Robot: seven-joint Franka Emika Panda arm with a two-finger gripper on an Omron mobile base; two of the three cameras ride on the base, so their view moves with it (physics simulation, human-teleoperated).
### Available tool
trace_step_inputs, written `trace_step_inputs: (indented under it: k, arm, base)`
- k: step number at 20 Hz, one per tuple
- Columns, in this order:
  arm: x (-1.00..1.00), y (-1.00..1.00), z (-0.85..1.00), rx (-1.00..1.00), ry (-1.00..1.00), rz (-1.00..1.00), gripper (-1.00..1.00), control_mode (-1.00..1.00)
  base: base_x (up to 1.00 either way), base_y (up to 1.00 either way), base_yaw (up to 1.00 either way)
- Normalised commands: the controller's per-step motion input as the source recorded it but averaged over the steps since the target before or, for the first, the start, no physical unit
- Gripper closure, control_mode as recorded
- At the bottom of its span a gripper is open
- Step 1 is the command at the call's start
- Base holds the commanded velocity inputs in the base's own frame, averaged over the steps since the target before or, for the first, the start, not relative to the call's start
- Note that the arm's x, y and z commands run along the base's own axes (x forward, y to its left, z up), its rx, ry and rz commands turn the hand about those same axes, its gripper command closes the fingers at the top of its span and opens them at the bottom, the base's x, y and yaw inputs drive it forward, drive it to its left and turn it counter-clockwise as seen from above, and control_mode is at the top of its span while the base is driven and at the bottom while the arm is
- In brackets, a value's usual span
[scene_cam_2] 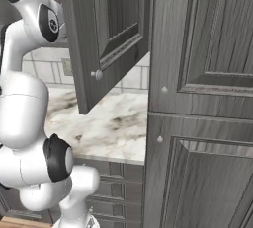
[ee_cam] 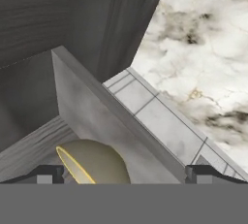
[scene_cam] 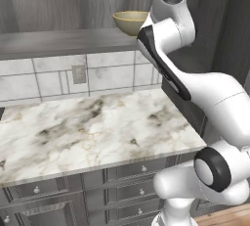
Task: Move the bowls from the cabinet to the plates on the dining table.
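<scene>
The tan bowl point(scene_cam: 131, 21) stands upright on the bottom shelf of the open cabinet point(scene_cam: 53, 40), close to the shelf's front edge and toward its right end, above the marble worktop point(scene_cam: 88, 127); the cabinet door point(scene_cam_2: 106, 34) hangs swung open. In the hand view the bowl point(ee_cam: 94, 162) sits low between the two finger tips of the gripper point(ee_cam: 123, 174), whose jaws stand wide apart and hold nothing; no finger touches the bowl that I can make out.

The bowl looks glossy and glazed, so likely stiff, fairly light, slick on its rounded wall, and breakable if dropped onto the worktop; the curved outside gives flat fingers little to bite on. The rim seems the better hold: one finger inside, one outside, pinching the wall near the lip on the side nearest the shelf edge; the small foot is too low to reach cleanly. A slow lift, kept level and clear of the shelf edge, would suit it; a second bowl cannot be made out from here.
</scene>
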Motion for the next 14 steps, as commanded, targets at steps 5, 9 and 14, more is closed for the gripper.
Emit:
trace_step_inputs:
  k: [5, 9, 14]
  arm:
    - [0.32, 0.00, 0.00, 0.00, 0.00, 0.00, -1.00, -1.00]
    - [0.28, 0.00, 0.00, 0.00, 0.00, 0.00, -1.00, -1.00]
    - [0.29, 0.00, 0.00, 0.00, 0.00, 0.00, -1.00, -1.00]
  base:
    - [0.00, 0.00, 0.00]
    - [0.00, 0.00, 0.00]
    - [0.00, 0.00, 0.00]
